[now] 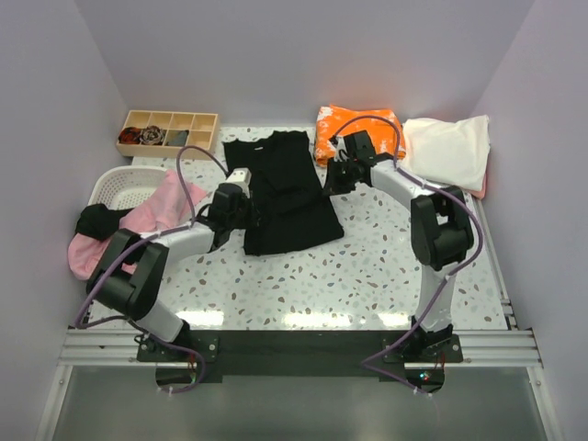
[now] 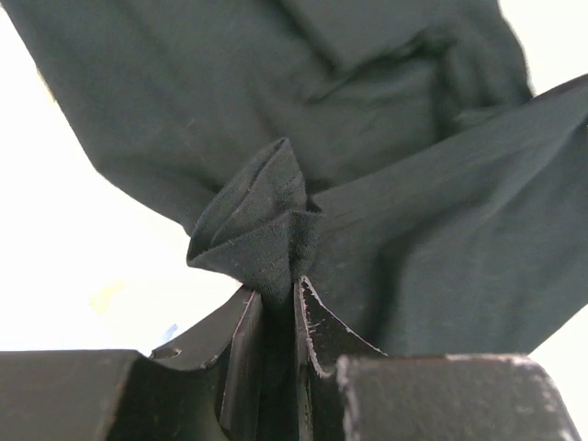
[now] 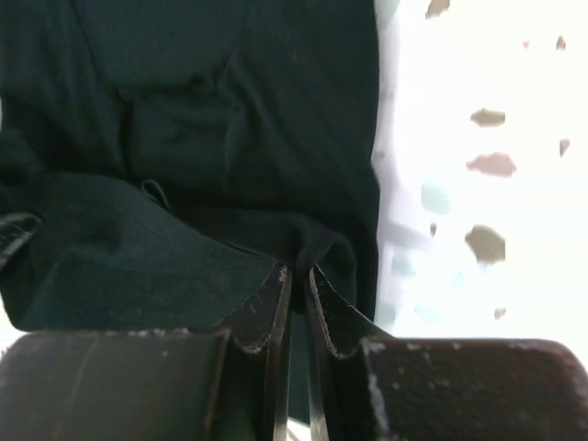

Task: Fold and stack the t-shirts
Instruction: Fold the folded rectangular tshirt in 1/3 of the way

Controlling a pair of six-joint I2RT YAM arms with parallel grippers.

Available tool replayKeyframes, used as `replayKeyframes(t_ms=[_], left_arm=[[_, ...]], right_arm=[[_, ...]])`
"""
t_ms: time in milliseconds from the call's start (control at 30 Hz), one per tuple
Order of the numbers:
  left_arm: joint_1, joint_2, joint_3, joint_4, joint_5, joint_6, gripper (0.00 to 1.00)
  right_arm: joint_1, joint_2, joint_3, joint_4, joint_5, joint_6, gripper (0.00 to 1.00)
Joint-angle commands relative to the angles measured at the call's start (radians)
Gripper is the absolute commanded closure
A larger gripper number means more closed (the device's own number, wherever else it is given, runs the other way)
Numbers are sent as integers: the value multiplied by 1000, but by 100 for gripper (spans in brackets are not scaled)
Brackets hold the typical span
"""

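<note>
The black t-shirt (image 1: 283, 191) lies spread on the table's middle, partly folded. My left gripper (image 1: 231, 207) is shut on a bunched fold of its left edge (image 2: 262, 234). My right gripper (image 1: 336, 175) is shut on a fold of its right edge (image 3: 317, 253). The orange white-blotched t-shirt (image 1: 354, 127) lies folded at the back, behind the right gripper. The cream t-shirt (image 1: 450, 150) lies at the back right. The pink t-shirt (image 1: 152, 216) hangs over the basket at the left.
A white slotted basket (image 1: 118, 186) stands at the left with a black cloth (image 1: 99, 220) over its front. A wooden compartment tray (image 1: 168, 131) sits at the back left. The speckled tabletop (image 1: 367, 266) stretches in front of the shirt.
</note>
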Motion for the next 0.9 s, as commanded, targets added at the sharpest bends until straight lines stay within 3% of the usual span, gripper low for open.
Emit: replayKeyframes(t_ms=[0, 67, 133, 200, 300, 467, 633, 733, 867], left_arm=[[44, 106, 60, -25, 27, -2, 78], [52, 134, 58, -27, 52, -10, 76], [57, 154, 52, -27, 49, -21, 67], [60, 148, 29, -13, 35, -24, 53], [63, 108, 9, -7, 3, -8, 47], [63, -30, -1, -102, -176, -24, 42], [64, -186, 6, -190, -293, -30, 39], [64, -222, 29, -161, -199, 1, 39], [63, -176, 61, -98, 72, 10, 39]], right_arm=[[-11, 95, 126, -7, 29, 5, 89], [-13, 144, 173, -15, 32, 10, 79], [-16, 171, 201, -25, 59, 10, 77], [-23, 179, 221, -39, 76, 5, 61], [-32, 159, 209, -51, 132, -16, 51], [-39, 23, 123, -30, 219, -50, 47], [-39, -63, 82, -29, 158, -67, 46], [-39, -74, 83, -18, 46, -45, 46], [-25, -68, 56, -10, -54, -7, 46]])
